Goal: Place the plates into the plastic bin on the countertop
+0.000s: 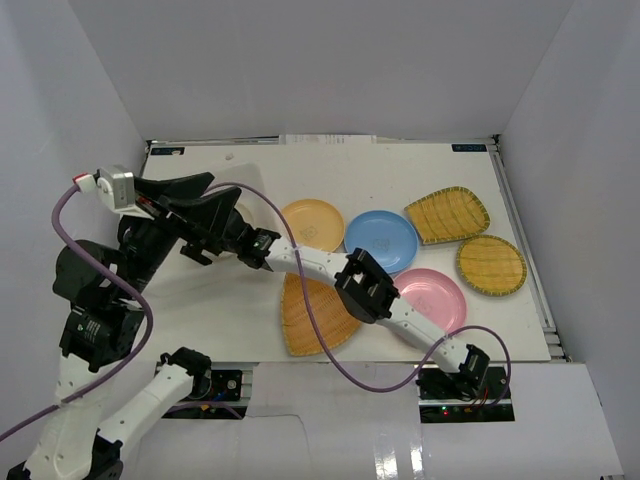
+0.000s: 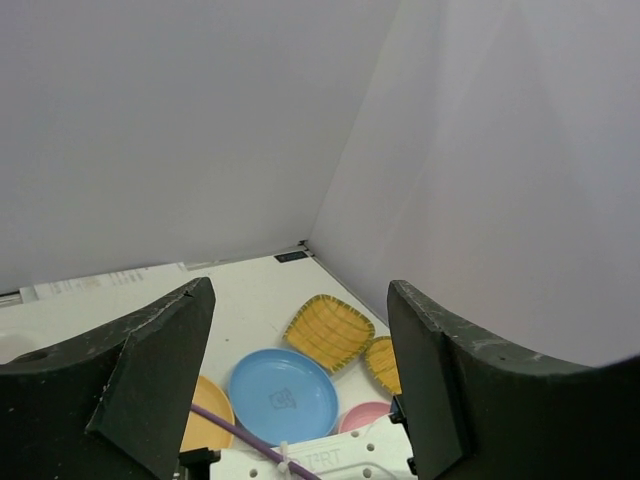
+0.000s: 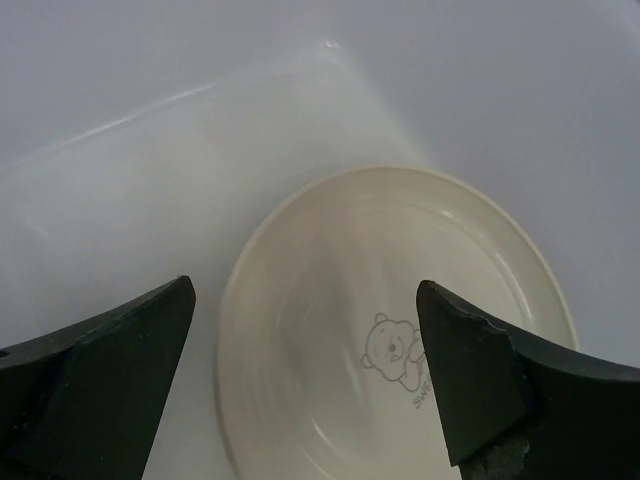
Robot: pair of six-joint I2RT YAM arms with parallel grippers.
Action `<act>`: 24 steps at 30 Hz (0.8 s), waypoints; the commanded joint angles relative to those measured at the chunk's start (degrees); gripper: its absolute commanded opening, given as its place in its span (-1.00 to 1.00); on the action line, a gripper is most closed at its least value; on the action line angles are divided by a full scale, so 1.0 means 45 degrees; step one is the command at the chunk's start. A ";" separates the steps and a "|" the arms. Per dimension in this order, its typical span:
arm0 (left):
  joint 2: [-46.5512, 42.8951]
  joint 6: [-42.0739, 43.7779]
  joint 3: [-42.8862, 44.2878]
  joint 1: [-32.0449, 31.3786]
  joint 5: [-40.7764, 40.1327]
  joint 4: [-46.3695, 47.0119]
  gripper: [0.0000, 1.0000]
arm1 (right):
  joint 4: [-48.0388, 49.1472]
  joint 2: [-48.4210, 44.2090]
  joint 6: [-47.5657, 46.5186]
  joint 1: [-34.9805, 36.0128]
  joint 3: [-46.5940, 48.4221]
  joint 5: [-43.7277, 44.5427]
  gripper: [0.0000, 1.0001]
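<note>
Currently my right claw (image 3: 305,300) hangs with its fingers spread wide and gripping nothing. It is directly over the cream plate (image 3: 400,330), which lies flat inside the plastic bin (image 3: 150,170). From above, the arms hide most of the bin, so I can only place it roughly on the left half of the bench (image 1: 200,310). My left claw (image 2: 300,290) is raised, likewise parted and empty. Outside the bin lie the yellow-orange plate (image 1: 312,225), the blue plate (image 1: 381,240), the pink plate (image 1: 430,298) and 3 wicker dishes (image 1: 447,214).

countertop (image 1: 400,170) | yellow-orange plate (image 1: 312,222), blue plate (image 1: 381,240), pink plate (image 1: 435,300) in diagonal row | right arm (image 1: 370,285) over wicker dish (image 1: 292,325)
</note>
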 commanded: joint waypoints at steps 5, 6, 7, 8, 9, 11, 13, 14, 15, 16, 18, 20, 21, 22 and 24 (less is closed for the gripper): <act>0.0847 0.0127 0.0747 -0.0017 -0.0849 -0.0580 0.68 | 0.2794 -0.3614 0.2762 -0.0844 -0.2392 -0.1882 0.84; 0.0944 0.0107 0.1077 -0.0017 -0.0927 -0.0580 0.68 | 0.3106 -0.4206 0.3055 -0.0980 -0.3101 -0.2099 0.87; 0.1080 0.0088 0.1255 -0.0017 -0.0947 -0.0580 0.69 | 0.3728 -0.4811 0.3386 -0.1097 -0.3746 -0.2372 0.91; 0.1178 0.0030 0.1469 -0.0017 -0.0948 -0.0580 0.69 | 0.4101 -0.5939 0.4182 -0.1214 -0.4410 -0.2839 0.96; 0.1295 -0.0029 0.1974 -0.0017 -0.0909 -0.0522 0.70 | 0.4492 -0.6472 0.4712 -0.1544 -0.5751 -0.3037 0.88; 0.1917 0.0029 0.2562 -0.0017 -0.0908 -0.0463 0.71 | 0.5780 -0.8093 0.6308 -0.2014 -0.7105 -0.3642 0.73; 0.2563 -0.0029 0.3400 -0.0017 -0.0890 -0.0579 0.71 | 0.6776 -0.9631 0.7369 -0.2853 -0.9157 -0.4343 0.64; 0.3223 -0.0145 0.3540 -0.0017 -0.0734 -0.0619 0.72 | 0.7400 -1.0125 0.7780 -0.3108 -0.9762 -0.4580 0.59; 0.3559 -0.0340 0.3580 -0.0017 -0.0559 -0.0735 0.72 | 0.7483 -1.0574 0.8384 -0.3652 -1.0832 -0.4737 0.51; 0.3910 -0.0729 0.3523 -0.0017 -0.0170 -0.0794 0.71 | 0.7445 -1.1565 0.8525 -0.3908 -1.1442 -0.4758 0.50; 0.5062 -0.1063 0.3308 -0.0036 0.0203 -0.0970 0.67 | 0.7212 -1.2702 0.8566 -0.4573 -1.3678 -0.4331 0.33; 0.5999 -0.1395 0.2977 -0.0017 0.0400 -0.1127 0.61 | 0.6357 -1.4537 0.8565 -0.5293 -1.5385 -0.2733 0.07; 0.7028 -0.1493 0.2859 -0.0017 0.0439 -0.1146 0.58 | 0.5965 -1.5704 0.8623 -0.5510 -1.6998 -0.2127 -0.02; 0.7619 -0.1572 0.2781 -0.0036 0.0420 -0.1166 0.54 | 0.5516 -1.6218 0.8701 -0.5725 -1.7730 -0.0710 -0.11; 0.9564 -0.1728 0.2818 -0.0289 0.0187 -0.1302 0.48 | 0.4250 -1.7254 0.8935 -0.6311 -1.9001 0.0684 -0.29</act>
